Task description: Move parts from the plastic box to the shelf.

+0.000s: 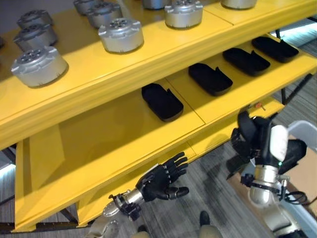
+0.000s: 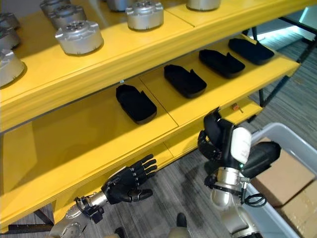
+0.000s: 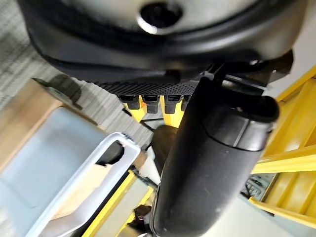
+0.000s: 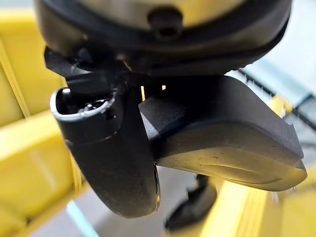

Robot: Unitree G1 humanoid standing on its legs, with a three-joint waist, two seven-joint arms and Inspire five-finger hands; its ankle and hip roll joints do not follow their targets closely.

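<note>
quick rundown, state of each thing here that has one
left hand: open, holds nothing, in front of the lower shelf edge
right hand: shut on a black part
four black parts: lying apart in a row on the middle shelf
silver round parts: standing on the top shelf
plastic box: open

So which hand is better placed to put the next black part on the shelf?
The right hand: it grips a black part beside the middle shelf. The left hand hangs open, holding nothing.

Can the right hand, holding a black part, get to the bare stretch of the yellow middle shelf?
Probably yes: the right hand, shut on a black moulded part, hangs off the yellow metal shelf's front edge, nothing between.
</note>
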